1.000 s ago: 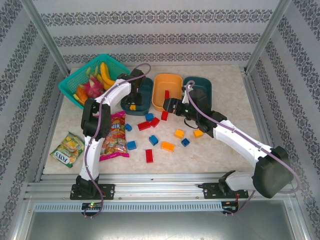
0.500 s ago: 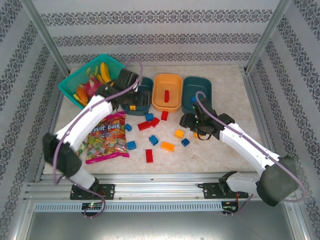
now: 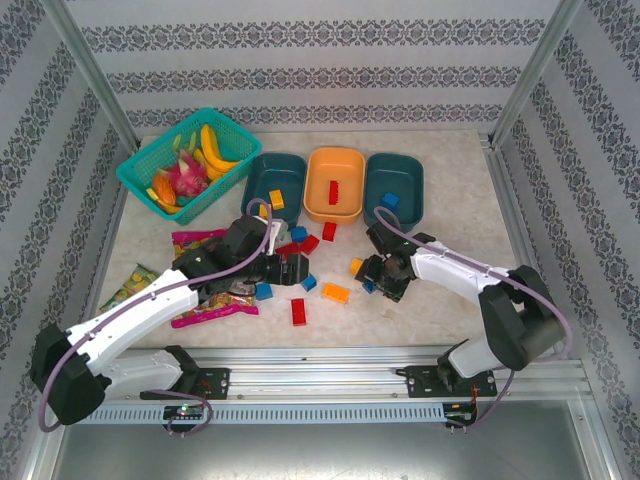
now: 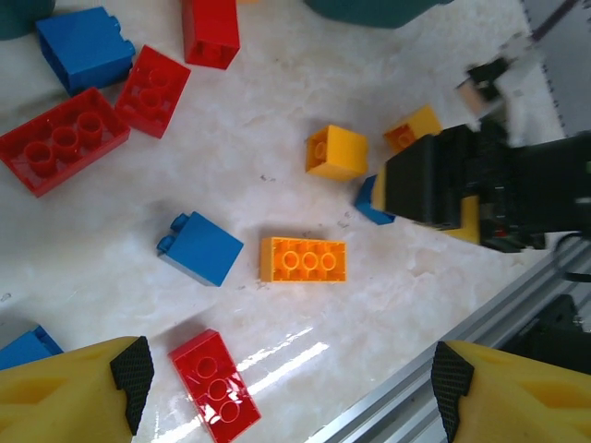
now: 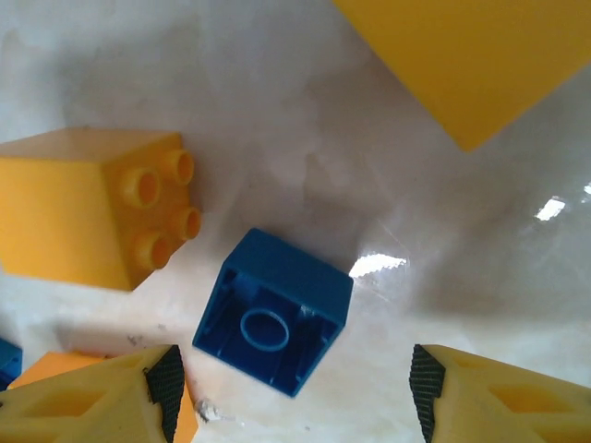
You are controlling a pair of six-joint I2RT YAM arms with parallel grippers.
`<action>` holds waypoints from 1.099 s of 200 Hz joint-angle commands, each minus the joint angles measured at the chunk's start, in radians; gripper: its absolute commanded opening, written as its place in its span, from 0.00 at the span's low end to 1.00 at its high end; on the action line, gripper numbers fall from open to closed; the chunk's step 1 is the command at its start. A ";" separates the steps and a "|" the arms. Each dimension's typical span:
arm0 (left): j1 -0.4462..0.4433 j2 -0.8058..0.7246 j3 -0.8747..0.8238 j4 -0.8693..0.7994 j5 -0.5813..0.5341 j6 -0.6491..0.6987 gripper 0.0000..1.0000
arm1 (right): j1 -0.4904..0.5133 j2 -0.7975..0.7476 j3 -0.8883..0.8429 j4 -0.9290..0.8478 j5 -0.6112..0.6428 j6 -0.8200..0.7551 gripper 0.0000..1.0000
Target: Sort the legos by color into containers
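A ridged grey metal rail (image 3: 330, 375) runs along the near edge. On the shiny, pale, stone-look table (image 3: 460, 195) little knobbly plastic legos (image 4: 303, 259) lie loose. The left gripper (image 4: 286, 378) is wide apart above them. The right gripper (image 5: 294, 383) is apart too, over a hollow blue square brick (image 5: 273, 325). Further back sit three smooth rounded trays (image 3: 335, 151), then flowery striped walls (image 3: 300, 80)

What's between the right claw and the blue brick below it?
Nothing visible. The right claw is open directly above the blue brick, which lies hollow side up. A yellow brick sits close beside it, apart from it and not covering it.
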 commanded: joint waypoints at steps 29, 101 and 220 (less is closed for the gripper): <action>-0.010 -0.020 0.017 0.065 -0.009 -0.026 0.81 | 0.005 0.073 0.031 0.046 0.045 0.046 0.64; -0.013 -0.020 0.023 0.056 0.000 -0.022 0.81 | -0.006 0.124 0.035 0.065 0.069 0.033 0.42; 0.002 0.262 0.376 0.092 0.005 -0.044 0.81 | -0.180 0.001 0.388 -0.135 0.175 -0.363 0.23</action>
